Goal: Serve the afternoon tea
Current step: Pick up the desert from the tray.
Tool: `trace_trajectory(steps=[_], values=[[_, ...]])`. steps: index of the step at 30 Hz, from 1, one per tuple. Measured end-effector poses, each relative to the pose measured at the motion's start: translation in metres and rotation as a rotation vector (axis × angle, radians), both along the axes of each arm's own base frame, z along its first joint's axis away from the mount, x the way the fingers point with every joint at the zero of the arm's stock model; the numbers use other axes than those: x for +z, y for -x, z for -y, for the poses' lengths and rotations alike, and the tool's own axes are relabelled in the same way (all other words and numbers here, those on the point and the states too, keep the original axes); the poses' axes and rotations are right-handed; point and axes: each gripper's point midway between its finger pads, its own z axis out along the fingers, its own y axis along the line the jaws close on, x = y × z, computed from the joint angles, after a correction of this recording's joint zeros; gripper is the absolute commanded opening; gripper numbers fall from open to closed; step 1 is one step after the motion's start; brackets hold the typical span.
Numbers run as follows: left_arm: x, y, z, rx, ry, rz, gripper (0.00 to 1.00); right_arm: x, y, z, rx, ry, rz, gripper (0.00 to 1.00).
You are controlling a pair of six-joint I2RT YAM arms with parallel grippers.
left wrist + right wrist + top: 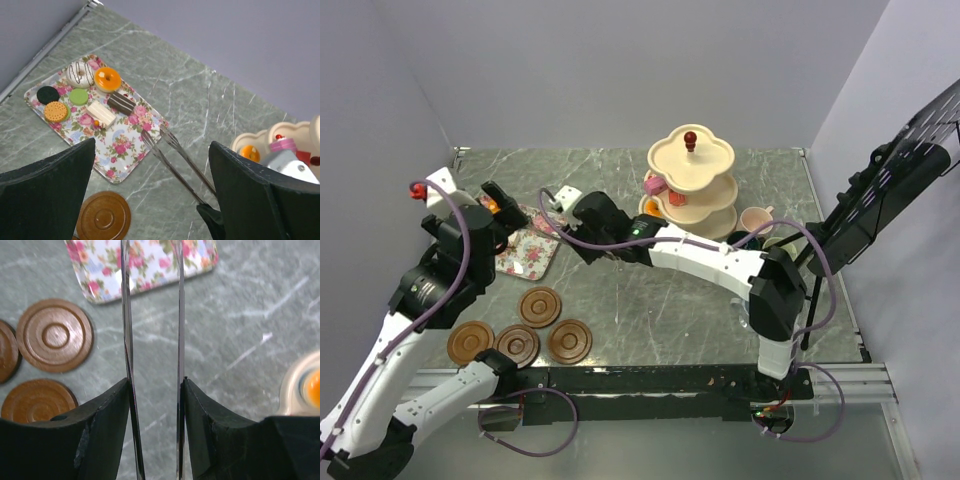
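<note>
Tongs [127, 330] sat pinched in right gripper [155, 390] jaws; might slip, bump tray [95, 280] at frame top. Left gripper [152, 147] jaws spread, empty.

Bare table [610, 175] lies between tray [532, 255] and stand [665, 160] at the back — the right arm [700, 262] bars the middle, its tongs [190, 161] at the tray's corner; saucers [540, 306] crowd front left, mugs [756, 218] the stand's right

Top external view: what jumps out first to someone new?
The cream three-tier stand with its red knob stands at the back, right of centre. The right gripper reaches left, thin metal tongs clamped between its fingers, tips at the edge of the floral tray of small cakes. Four brown saucers lie front left.
</note>
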Motion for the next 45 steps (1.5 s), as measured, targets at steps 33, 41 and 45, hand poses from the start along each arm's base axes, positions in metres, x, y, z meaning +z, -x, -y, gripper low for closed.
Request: trace_trajectory(steps=[33,41,45], values=[[0.01,0.019,-0.028,0.105,0.021,0.074,1.0,-0.077,-0.034,-0.089,0.176,0.083,0.017,0.55],[0.01,0.02,-0.028,0.104,0.019,0.072,1.0,-0.089,-0.039,-0.086,0.152,0.119,0.022,0.56],[0.009,0.02,-0.028,0.105,0.018,0.071,1.0,-0.089,-0.043,-0.084,0.135,0.127,0.035,0.56]])
